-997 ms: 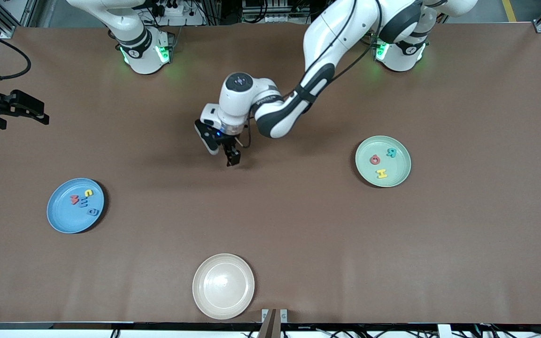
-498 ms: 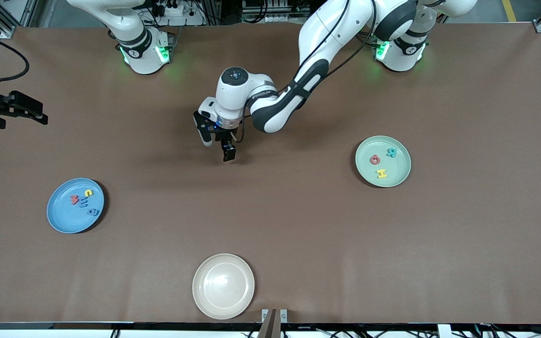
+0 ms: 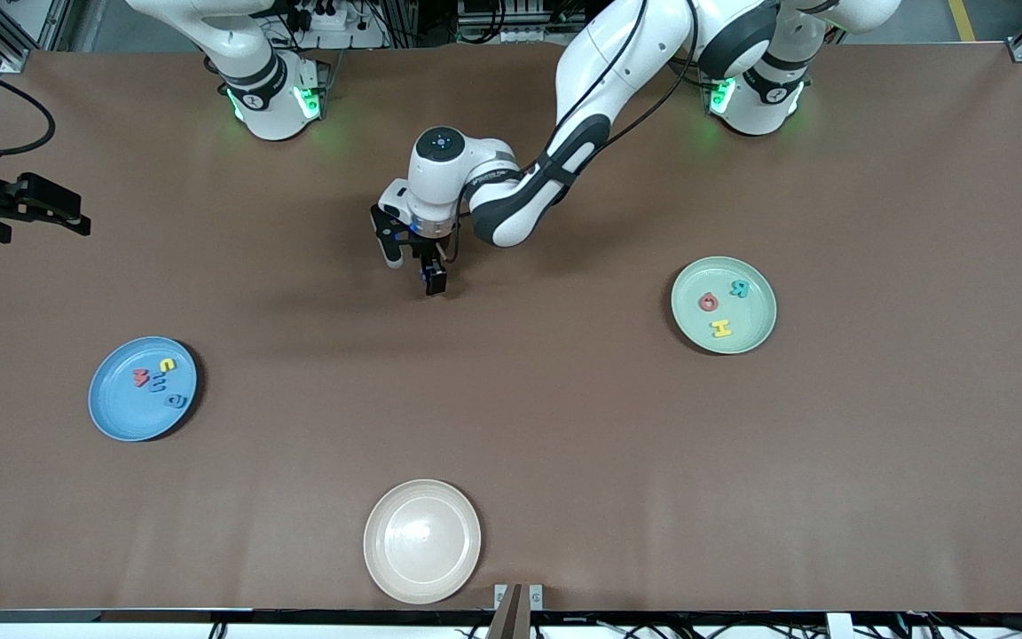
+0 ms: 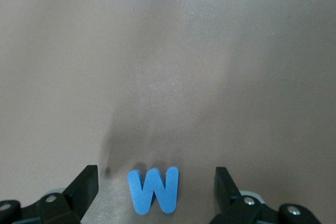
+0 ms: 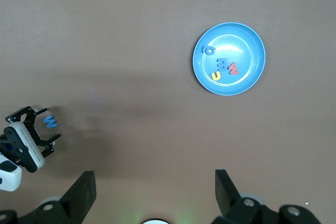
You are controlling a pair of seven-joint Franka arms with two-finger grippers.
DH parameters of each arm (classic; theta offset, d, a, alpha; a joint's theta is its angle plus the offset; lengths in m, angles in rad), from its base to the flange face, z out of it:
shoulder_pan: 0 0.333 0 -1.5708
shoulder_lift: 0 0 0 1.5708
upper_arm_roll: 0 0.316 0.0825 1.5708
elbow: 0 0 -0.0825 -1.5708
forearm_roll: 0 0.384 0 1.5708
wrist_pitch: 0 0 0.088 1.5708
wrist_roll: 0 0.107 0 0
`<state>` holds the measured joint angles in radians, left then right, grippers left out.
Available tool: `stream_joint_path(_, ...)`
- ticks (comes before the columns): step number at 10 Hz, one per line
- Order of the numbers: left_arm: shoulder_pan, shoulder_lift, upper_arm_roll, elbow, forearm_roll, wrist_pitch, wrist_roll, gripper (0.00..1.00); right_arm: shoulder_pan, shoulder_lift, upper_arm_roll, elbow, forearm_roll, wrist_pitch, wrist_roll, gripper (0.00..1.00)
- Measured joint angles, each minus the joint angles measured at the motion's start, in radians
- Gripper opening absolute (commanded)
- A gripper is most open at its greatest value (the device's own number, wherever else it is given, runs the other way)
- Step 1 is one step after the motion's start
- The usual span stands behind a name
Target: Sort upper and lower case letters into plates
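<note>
Up near twelve o'clock on the table, front view: the left gripper (image 3: 424, 273) hangs low. The right gripper (image 3: 57, 213) waits at nine. The light blue plate (image 3: 112, 417) sits at eight and the mint plate (image 3: 755, 342) at three, both holding letters.

Left wrist view: fingers (image 4: 84, 182) spread wide either side of the blue W (image 4: 154, 190), which lies flat on the table. I'd guess it's lining up a pinch.

Right wrist view: fingers (image 5: 84, 184) spread too, nothing held.

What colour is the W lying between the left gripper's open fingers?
Blue. The W lies flat on the brown table, clearest in the left wrist view.
</note>
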<state>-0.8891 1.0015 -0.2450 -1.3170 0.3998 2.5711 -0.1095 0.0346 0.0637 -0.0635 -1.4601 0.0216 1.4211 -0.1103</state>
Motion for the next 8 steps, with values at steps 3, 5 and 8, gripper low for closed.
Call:
stream_joint_path(3, 0.005, 0.001, 0.003, -0.015, 0.000, 0.001, -0.004, 0.94, 0.000, 0.001, 0.000, 0.000, 0.000, 0.000, 0.000, 1.00)
stream_joint_path(5, 0.005, 0.001, 0.003, -0.021, 0.000, 0.007, -0.038, 0.85, 0.000, 0.004, 0.000, 0.000, 0.000, 0.000, 0.000, 1.00)
stream_joint_path(8, 0.005, -0.002, 0.004, -0.024, 0.000, 0.007, -0.051, 0.63, 0.000, 0.008, 0.000, -0.001, 0.000, 0.000, 0.000, 1.00)
